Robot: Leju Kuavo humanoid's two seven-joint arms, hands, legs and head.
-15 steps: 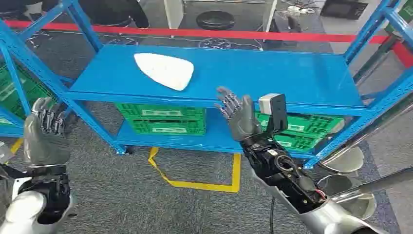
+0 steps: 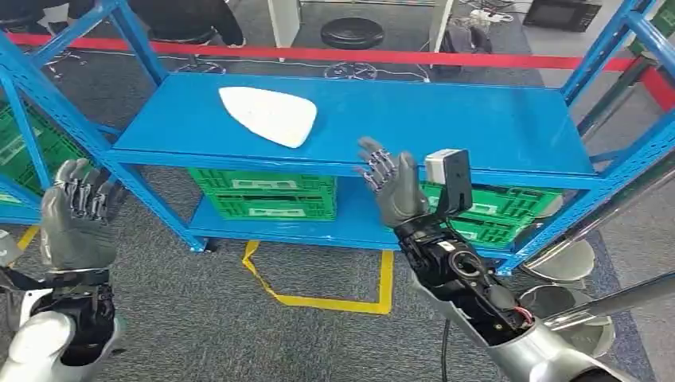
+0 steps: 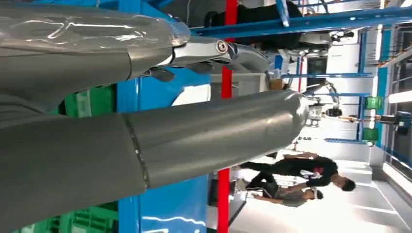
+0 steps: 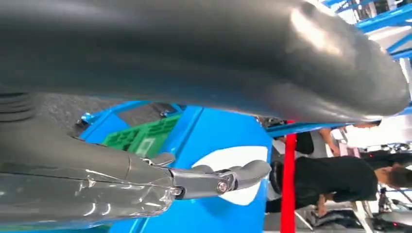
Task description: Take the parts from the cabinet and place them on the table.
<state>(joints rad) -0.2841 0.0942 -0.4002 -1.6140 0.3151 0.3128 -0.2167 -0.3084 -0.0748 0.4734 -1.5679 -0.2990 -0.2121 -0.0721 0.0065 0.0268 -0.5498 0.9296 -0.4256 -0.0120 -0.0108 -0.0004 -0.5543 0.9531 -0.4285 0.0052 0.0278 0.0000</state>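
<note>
A white, rounded triangular part (image 2: pixel 269 115) lies on the blue shelf (image 2: pixel 446 119) of the cabinet, toward its left side. My right hand (image 2: pixel 390 187) is raised in front of the shelf's front edge, fingers spread and empty, to the right of the part and apart from it. My left hand (image 2: pixel 76 219) is raised at the far left beside the blue upright, fingers apart and holding nothing. The white part (image 4: pixel 233 162) shows past my right hand's fingers (image 4: pixel 214 180) in the right wrist view. A sliver of the white part (image 3: pixel 192 94) shows between the fingers in the left wrist view.
Green crates (image 2: pixel 267 193) sit on the lower shelf, more at the right (image 2: pixel 493 211) and far left (image 2: pixel 36 151). Blue uprights (image 2: pixel 48 91) frame the cabinet. Yellow floor tape (image 2: pixel 334 298) marks the carpet. A red barrier line (image 2: pixel 334 54) and stools stand behind. People stand in the background.
My right hand has edged slightly up and right toward the shelf edge. The left hand has barely shifted. The white part has not moved.
</note>
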